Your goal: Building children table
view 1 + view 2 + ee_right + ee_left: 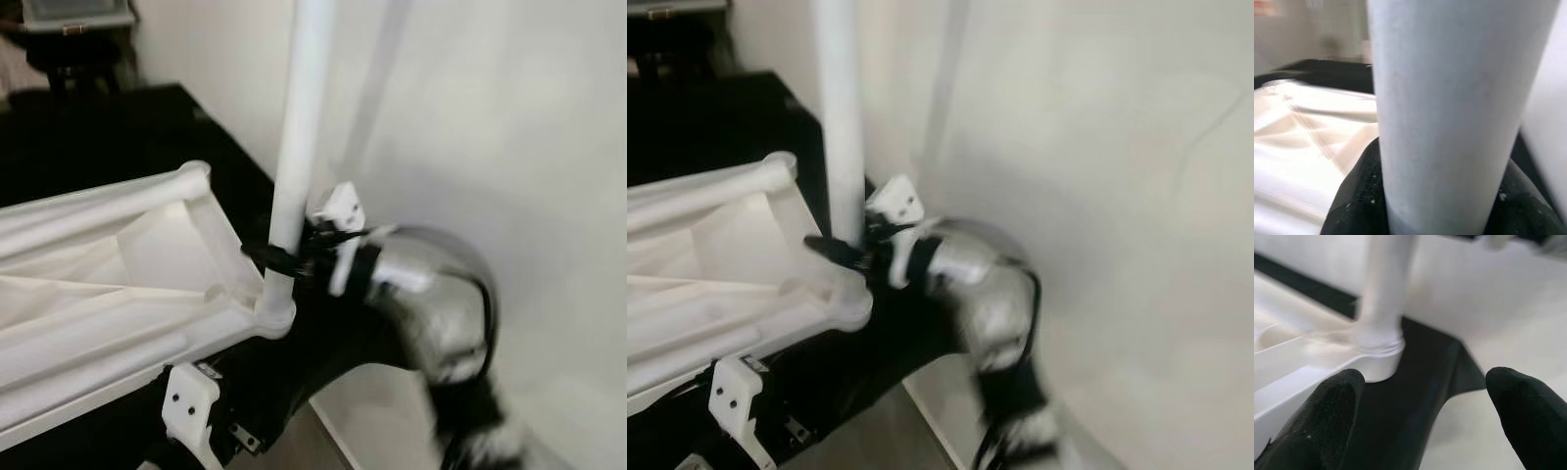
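Note:
A white plastic tabletop lies upside down on a black surface, ribs facing up. A white round table leg stands upright in the corner socket nearest the wall. My right gripper is shut on the leg just above the socket; the right wrist view has the leg pressed between the black fingers. My left gripper is open, its fingertips apart and low beside the same socket. Its white wrist mount sits below the tabletop's near edge.
A white wall rises close on the right, right behind the leg. The black surface stretches away to the left and back. Another socket sits at the tabletop's far corner. A dark stand is at the far left.

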Available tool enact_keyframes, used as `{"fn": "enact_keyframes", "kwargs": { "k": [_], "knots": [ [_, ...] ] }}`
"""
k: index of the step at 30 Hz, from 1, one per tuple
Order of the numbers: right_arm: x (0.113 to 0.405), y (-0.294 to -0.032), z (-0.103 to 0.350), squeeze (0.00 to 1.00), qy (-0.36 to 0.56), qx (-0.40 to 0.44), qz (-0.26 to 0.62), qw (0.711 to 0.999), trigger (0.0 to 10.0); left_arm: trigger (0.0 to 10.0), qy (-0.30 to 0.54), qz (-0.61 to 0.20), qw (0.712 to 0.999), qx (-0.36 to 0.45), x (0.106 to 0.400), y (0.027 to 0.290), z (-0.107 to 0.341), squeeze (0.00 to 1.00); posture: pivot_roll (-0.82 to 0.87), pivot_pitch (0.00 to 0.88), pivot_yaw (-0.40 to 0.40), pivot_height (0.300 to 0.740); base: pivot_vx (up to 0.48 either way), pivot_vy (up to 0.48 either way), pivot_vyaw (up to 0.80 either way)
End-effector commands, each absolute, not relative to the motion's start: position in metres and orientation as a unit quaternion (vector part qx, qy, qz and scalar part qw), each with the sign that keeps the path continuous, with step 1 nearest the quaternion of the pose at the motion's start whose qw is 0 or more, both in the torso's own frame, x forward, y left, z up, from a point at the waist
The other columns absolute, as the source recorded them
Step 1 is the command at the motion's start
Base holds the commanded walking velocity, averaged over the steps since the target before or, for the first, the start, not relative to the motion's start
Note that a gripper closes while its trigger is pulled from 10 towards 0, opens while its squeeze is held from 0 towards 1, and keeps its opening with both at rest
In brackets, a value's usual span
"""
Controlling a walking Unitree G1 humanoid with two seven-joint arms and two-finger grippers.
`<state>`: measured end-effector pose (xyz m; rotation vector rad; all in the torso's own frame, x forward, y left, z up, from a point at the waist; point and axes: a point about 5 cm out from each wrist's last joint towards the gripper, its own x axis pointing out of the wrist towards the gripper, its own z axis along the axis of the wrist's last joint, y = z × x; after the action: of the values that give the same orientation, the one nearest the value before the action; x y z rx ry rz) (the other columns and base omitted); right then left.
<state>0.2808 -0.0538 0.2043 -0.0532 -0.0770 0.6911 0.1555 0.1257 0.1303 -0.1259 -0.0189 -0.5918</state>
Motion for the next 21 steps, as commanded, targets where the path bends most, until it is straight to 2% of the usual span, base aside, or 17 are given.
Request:
{"fn": "enact_keyframes", "kwargs": {
  "k": [1, 9, 10, 11, 13, 14, 15, 16, 18, 19, 20, 21],
  "knots": [
    [0.266, -0.05, 0.169, 0.0, 0.054, -0.046, 0.359, 0.931, 0.0, 10.0, -0.005, -0.297, 0.953, -0.062, 0.155, 0.126, 0.129, 0.0, -0.2, 0.127, -0.107, 0.74, 0.0, 0.0, 0.0],
    [0.274, -0.049, 0.173, 0.0, 0.042, -0.053, 0.368, 0.927, 0.0, 10.0, -0.003, -0.301, 0.952, -0.061, 0.156, 0.127, 0.128, 0.0, -0.2, 0.121, -0.106, 0.74, 0.0, 0.0, 0.0],
    [0.277, -0.049, 0.177, 0.0, 0.037, -0.049, 0.373, 0.926, 10.0, 10.0, -0.003, -0.3, 0.952, -0.061, 0.156, 0.127, 0.128, 0.0, -0.2, 0.12, -0.105, 0.74, 0.0, 0.0, 0.0],
    [0.277, -0.047, 0.182, 1.0, 0.034, -0.04, 0.376, 0.925, 10.0, 10.0, -0.003, -0.299, 0.952, -0.06, 0.157, 0.128, 0.128, 0.0, -0.2, 0.121, -0.101, 0.74, 0.0, 0.0, 0.0],
    [0.277, -0.046, 0.186, 1.0, 0.034, -0.033, 0.376, 0.925, 10.0, 10.0, -0.003, -0.298, 0.953, -0.06, 0.157, 0.128, 0.128, 0.0, -0.2, 0.121, -0.101, 0.74, 0.0, 0.0, 0.0],
    [0.277, -0.042, 0.193, 1.0, 0.024, -0.019, 0.41, 0.911, 10.0, 10.0, -0.003, -0.298, 0.953, -0.06, 0.157, 0.128, 0.128, 0.0, -0.2, 0.121, -0.101, 0.74, 0.0, 0.0, 0.0],
    [0.277, -0.042, 0.193, 1.0, 0.024, -0.019, 0.41, 0.911, 10.0, 10.0, -0.003, -0.298, 0.953, -0.06, 0.157, 0.128, 0.128, 0.0, -0.2, 0.121, -0.101, 0.74, 0.0, 0.0, 0.0],
    [0.278, -0.041, 0.202, 1.0, 0.007, -0.011, 0.445, 0.895, 10.0, 10.0, -0.004, -0.299, 0.952, -0.06, 0.157, 0.128, 0.128, 0.0, -0.21, 0.12, -0.098, 0.74, 0.0, 0.0, 0.0],
    [0.283, -0.045, 0.216, 1.0, -0.036, -0.041, 0.534, 0.844, 10.0, 10.0, -0.004, -0.301, 0.952, -0.061, 0.158, 0.127, 0.128, 0.0, -0.21, 0.121, -0.097, 0.74, 0.0, 0.0, 0.0],
    [0.285, -0.049, 0.217, 0.29, -0.037, -0.066, 0.567, 0.82, 10.0, 10.0, -0.004, -0.301, 0.952, -0.061, 0.158, 0.127, 0.128, 0.0, -0.2, 0.12, -0.097, 0.74, 0.0, 0.0, 0.0],
    [0.287, -0.053, 0.217, 0.29, -0.034, -0.082, 0.585, 0.806, 10.0, 10.0, -0.004, -0.301, 0.952, -0.061, 0.158, 0.126, 0.128, 0.0, -0.2, 0.12, -0.097, 0.74, 0.0, 0.0, 0.0],
    [0.294, -0.057, 0.218, 0.0, -0.033, -0.097, 0.594, 0.798, 10.0, 10.0, -0.004, -0.301, 0.952, -0.061, 0.159, 0.126, 0.128, 0.0, -0.2, 0.12, -0.101, 0.74, 0.0, 0.0, 0.0]
  ]
}}
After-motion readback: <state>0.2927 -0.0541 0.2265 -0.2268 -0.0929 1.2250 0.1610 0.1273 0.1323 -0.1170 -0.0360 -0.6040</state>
